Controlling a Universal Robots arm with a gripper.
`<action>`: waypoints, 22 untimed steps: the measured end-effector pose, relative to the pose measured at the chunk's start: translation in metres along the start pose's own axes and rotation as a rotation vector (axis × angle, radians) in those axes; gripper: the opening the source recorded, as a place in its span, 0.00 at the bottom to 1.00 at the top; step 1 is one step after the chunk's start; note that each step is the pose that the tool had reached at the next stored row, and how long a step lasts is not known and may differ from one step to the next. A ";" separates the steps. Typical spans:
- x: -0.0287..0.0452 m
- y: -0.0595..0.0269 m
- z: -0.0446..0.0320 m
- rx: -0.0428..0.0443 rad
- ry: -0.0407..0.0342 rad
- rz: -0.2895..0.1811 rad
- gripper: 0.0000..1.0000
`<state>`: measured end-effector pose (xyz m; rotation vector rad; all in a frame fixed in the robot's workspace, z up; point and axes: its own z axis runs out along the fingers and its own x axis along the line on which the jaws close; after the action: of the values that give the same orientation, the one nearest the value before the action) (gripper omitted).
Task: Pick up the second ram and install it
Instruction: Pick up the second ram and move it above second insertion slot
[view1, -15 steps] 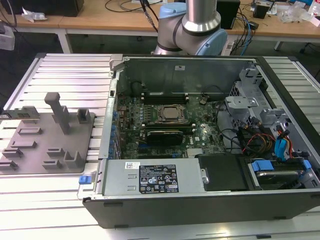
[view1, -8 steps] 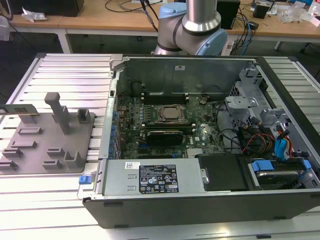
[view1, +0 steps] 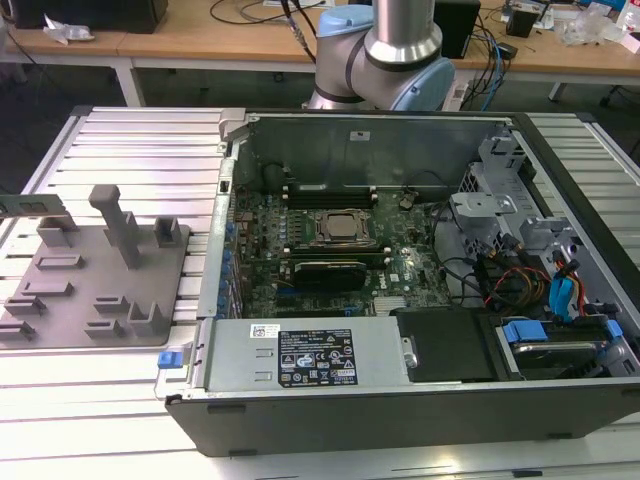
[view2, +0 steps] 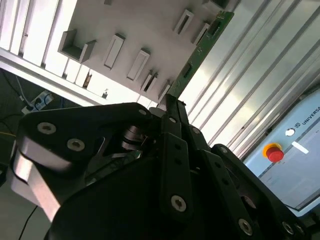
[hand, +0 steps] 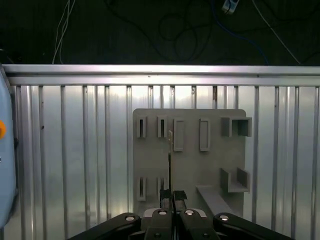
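An open computer case (view1: 400, 400) lies flat on a ribbed metal table (view1: 130, 150), and the arm's base (view1: 400, 50) rises at its twelve o'clock. The processor socket (view1: 345, 228) sits near the middle of the board, with long black slots (view1: 330, 190) at its twelve o'clock. A grey tray (view1: 100, 275) of posts and pockets lies at the case's nine o'clock.

In both wrist views the gripper (view2: 172, 105) (hand: 169, 194) has its black fingers drawn narrow, pinching one end of the second ram (view2: 200, 52) (hand: 170, 155). The thin green stick points away from the claw over the grey tray (view2: 140, 25) (hand: 190, 170). Its far end lines up with a row of pockets. I cannot tell whether it touches the tray.
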<state>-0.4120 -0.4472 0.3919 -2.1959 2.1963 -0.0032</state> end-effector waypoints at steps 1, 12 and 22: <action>-0.0001 -0.0001 -0.0051 0.0010 0.0000 0.000 0.09; -0.0007 -0.0007 -0.0260 0.0046 0.0001 0.000 0.09; -0.0007 -0.0114 -0.0257 0.0047 0.0000 0.000 0.09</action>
<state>-0.4013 -0.4472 0.4179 -2.1939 2.1936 -0.0083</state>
